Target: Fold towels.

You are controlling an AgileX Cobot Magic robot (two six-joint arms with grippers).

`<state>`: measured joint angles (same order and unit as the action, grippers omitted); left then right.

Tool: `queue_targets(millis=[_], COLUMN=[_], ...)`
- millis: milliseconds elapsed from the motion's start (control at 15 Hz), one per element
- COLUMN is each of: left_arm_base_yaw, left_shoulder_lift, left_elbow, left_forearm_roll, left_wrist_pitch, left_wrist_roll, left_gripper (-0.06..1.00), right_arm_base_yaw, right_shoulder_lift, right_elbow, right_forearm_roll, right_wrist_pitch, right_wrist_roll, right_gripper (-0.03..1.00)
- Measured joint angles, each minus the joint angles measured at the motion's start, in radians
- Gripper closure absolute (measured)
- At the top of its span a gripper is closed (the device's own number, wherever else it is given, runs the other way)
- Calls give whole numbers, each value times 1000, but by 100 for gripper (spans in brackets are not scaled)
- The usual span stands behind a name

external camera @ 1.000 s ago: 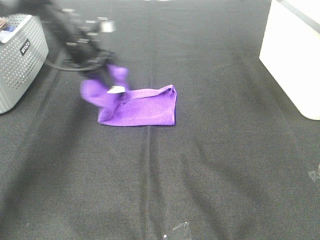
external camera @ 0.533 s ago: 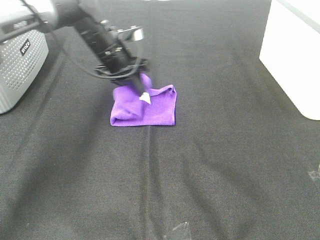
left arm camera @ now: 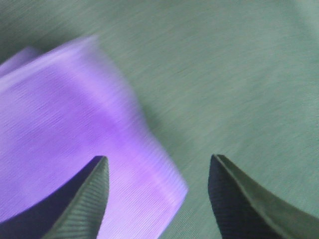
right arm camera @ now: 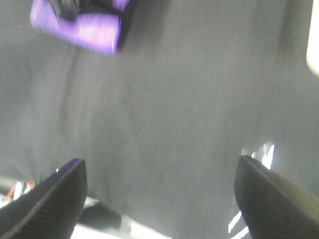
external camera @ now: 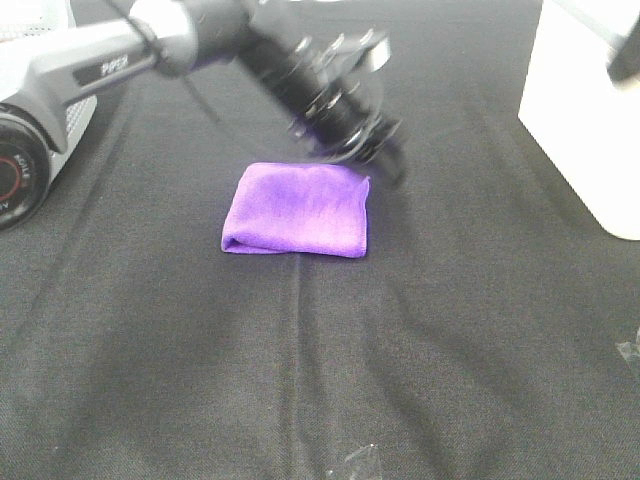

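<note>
We see a purple towel [external camera: 296, 210] lying folded into a compact rectangle near the middle of a tabletop [external camera: 330, 360] covered in black cloth. One rounded fold runs along its 9 o'clock side, and the stacked edges face 3 o'clock. No tag shows from the high camera.

The left arm reaches in from 10 o'clock and crosses above the towel's far edge. Its left pincer [external camera: 385, 160] hangs just off the towel's 1 o'clock corner, blurred by motion. In the left wrist view we find the left pincer [left arm camera: 157, 196] released, its two dark fingers [left arm camera: 84, 199] spread apart with nothing between them. One finger sits over the purple cloth [left arm camera: 75, 134] and the other over bare black fabric. Neither finger touches the towel.

The right pincer [right arm camera: 159, 199] appears in its own wrist view with both fingers standing wide apart and empty above the dark tabletop [right arm camera: 174, 109]. The towel [right arm camera: 82, 25] shows there as a small purple shape well away from it, partly covered by the other arm. In the high view only a dark blur shows at the 2 o'clock corner.

A white box [external camera: 585, 110] stands at 3 o'clock, well clear of the towel. Scraps of clear tape [external camera: 360, 462] lie at 6 o'clock.
</note>
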<state>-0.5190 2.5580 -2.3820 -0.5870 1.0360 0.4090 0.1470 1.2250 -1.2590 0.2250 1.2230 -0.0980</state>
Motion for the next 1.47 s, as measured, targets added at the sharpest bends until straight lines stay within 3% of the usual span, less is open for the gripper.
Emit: queue_targets(millis=[133,200,333,467,600,733,800,1067,1467], left_arm_base_yaw=[4,8,15,47,71,163,285,480,526], left_shoulder_lift=[-27,-30,-36,-75,-102,-186,-305,-640,-1326], left_elbow=[-82,-121,-174,-177,-173,-115,20,341,1047], left_forearm_roll=[144,257,447,508,509,510,530,536,528], left_wrist_pitch=[92,149,170,176,176,175,175,175,180], left_wrist_roll=[-106,-175,-307,-386,-394,-409,-409,-344,-298], left_gripper=[37,36,31,31,30,30,30,30,30], right_arm_base_yaw=[0,0,0,0,0,0,0,0,0], right_shoulder_lift=[-24,-27,-27,-27,-28,-39,-58,-69,-439], right_elbow=[42,49,51,51,51,51,51,51,73], right_forearm_roll=[0,0,0,-1,-5,-27,-39,-44,-44], right_wrist_pitch=[0,0,1,1,0,0,0,0,-5], right_wrist_roll=[-15,-15,-15,-10,2,36,62,77,98], right_gripper=[18,18,18,18,18,18,18,18,18])
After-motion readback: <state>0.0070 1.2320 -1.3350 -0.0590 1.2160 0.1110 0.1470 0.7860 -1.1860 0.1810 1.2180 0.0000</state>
